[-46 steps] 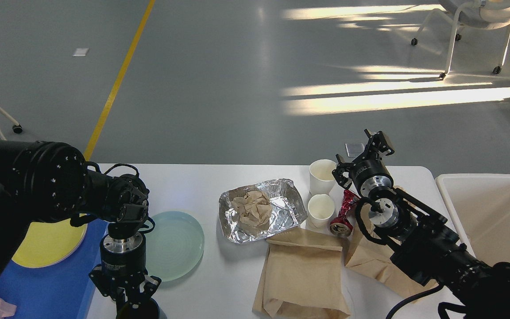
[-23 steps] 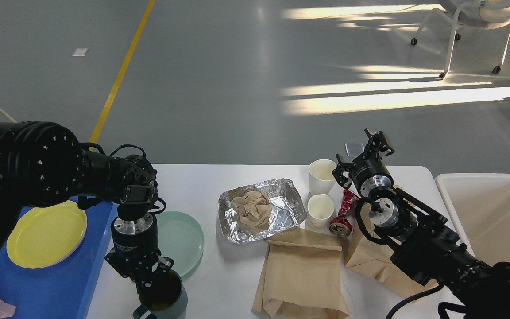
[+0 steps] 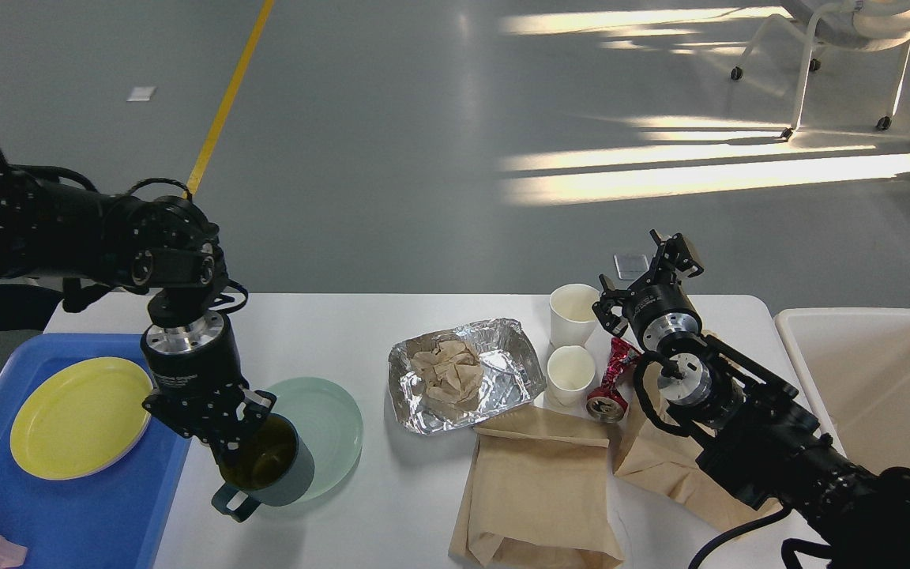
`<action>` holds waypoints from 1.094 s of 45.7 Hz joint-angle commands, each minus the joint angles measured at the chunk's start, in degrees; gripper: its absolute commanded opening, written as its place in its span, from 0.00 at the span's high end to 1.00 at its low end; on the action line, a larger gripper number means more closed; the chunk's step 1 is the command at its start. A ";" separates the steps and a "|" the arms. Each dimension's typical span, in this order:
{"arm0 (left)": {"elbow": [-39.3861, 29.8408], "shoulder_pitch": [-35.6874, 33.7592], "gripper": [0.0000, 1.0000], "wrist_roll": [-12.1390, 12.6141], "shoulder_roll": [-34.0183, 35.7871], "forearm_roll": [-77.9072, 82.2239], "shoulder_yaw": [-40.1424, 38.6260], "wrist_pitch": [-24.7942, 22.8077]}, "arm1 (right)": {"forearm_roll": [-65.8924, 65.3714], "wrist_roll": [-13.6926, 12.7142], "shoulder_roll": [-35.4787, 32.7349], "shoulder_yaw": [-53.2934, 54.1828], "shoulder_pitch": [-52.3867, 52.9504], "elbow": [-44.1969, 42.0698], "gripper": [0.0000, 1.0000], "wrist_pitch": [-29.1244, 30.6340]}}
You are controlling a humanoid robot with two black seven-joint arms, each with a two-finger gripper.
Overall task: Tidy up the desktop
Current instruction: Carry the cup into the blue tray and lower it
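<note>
My left gripper (image 3: 238, 442) is closed on the rim of a dark green mug (image 3: 265, 468), which it holds tilted, clear of the desktop (image 3: 392, 490). A second ago the mug sat lower, at the desktop's near edge; it has since been lifted and carried toward the blue tray (image 3: 99, 506). Landmark: the pale green plate (image 3: 327, 423). The mug overlaps its near-left rim; the tray, bearing a yellow plate (image 3: 76, 417), lies left of it; foil tray (image 3: 467, 373), paper cups (image 3: 571, 374) and brown bags (image 3: 538, 490) lie right of it. My right gripper (image 3: 648, 273), fingers apart and empty, hovers to the right of the cups. Judgement: mug transfer underway; most clutter remains.
</note>
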 commanded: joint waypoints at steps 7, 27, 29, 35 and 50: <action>2.35 3.40 1.00 1.52 13.95 0.39 2.60 0.00 | 0.00 0.00 0.00 0.00 -0.06 -0.02 0.00 0.00; 12.55 16.86 1.00 1.52 23.62 0.39 2.34 0.00 | 0.00 0.00 0.00 0.00 0.03 0.07 0.00 0.00; 12.99 17.38 1.00 1.52 23.88 0.30 2.25 0.00 | 0.00 0.00 0.00 0.00 0.03 0.07 0.00 0.00; 15.27 19.32 1.00 1.34 23.97 0.21 1.46 0.00 | 0.00 0.00 0.00 0.00 0.03 -0.02 0.00 0.00; 17.38 24.86 1.00 1.43 22.48 0.13 -4.87 0.00 | 0.00 0.00 0.00 0.00 0.03 0.07 0.00 0.00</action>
